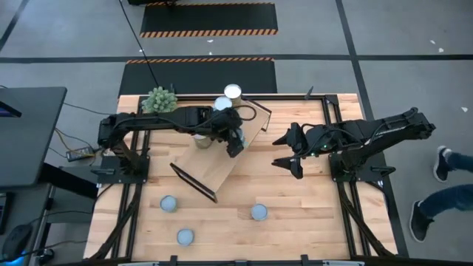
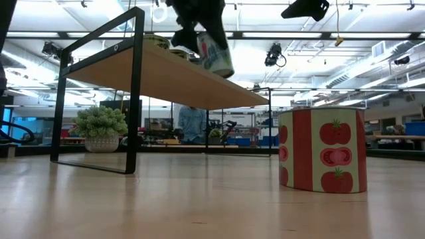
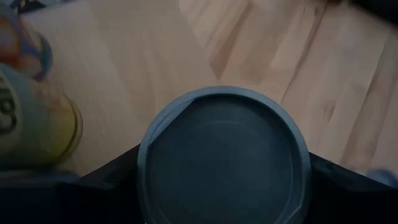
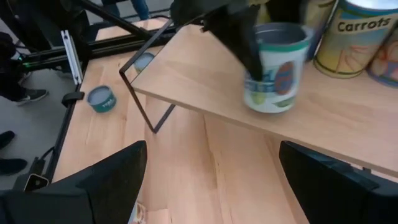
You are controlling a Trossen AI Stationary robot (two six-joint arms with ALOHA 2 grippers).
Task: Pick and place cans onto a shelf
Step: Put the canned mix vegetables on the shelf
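The left gripper (image 1: 235, 140) was closed around a can (image 4: 274, 67) with a blue, green and white label, holding it tipped a little over the shelf (image 1: 222, 159). In the right wrist view the can's bottom looked right at the board, but I could not tell if it touched. Just beside it on the shelf stood more cans, one with the word "Carrots" (image 4: 357, 37) on its yellow side. From above, two round tops, one white (image 1: 233, 91) and one pale blue (image 1: 222, 104), showed at the far end of the shelf. The shelf was a long light wood board on thin black legs, and it sat slanted across the middle of the table (image 1: 310, 229). The right gripper (image 1: 290, 153) hung in the air off to the side of the shelf, with its fingers spread wide and nothing in them. Three cans with blue-grey tops stood on the table in front of the shelf: one (image 1: 168, 203), another (image 1: 185, 236) and a third (image 1: 259, 212). A can with red tomatoes (image 2: 322, 150) stood close to the low camera. A small spiky green plant (image 1: 160, 99) sat at the far edge of the table.
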